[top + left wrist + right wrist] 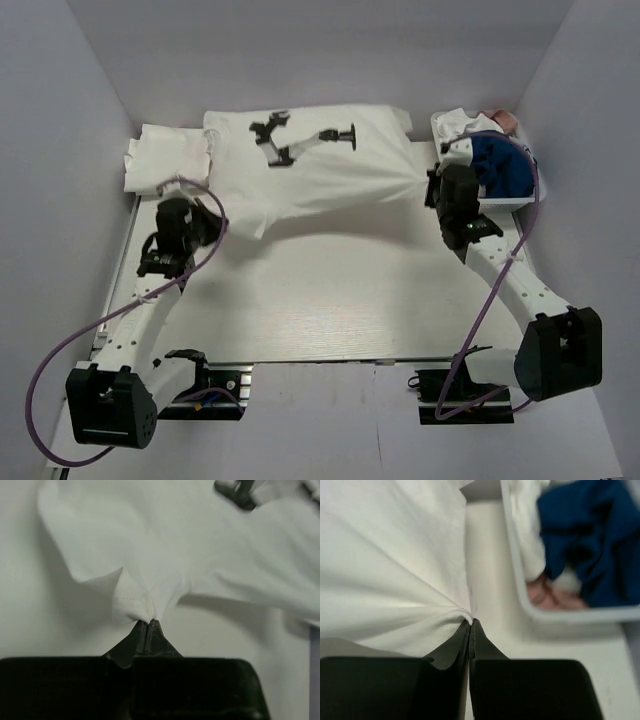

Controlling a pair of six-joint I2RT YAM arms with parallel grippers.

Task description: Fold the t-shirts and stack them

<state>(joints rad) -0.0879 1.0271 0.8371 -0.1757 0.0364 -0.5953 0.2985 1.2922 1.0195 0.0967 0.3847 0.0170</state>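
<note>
You had both grippers pinched tight on the printed t-shirt (330, 175), which was stretched across the upper middle of the top view. The left gripper (147, 624) clamped a hem corner, and the right gripper (471, 623) clamped the edge beside the bin (580, 615). The second t-shirt (165, 160) lay at upper left.
</note>
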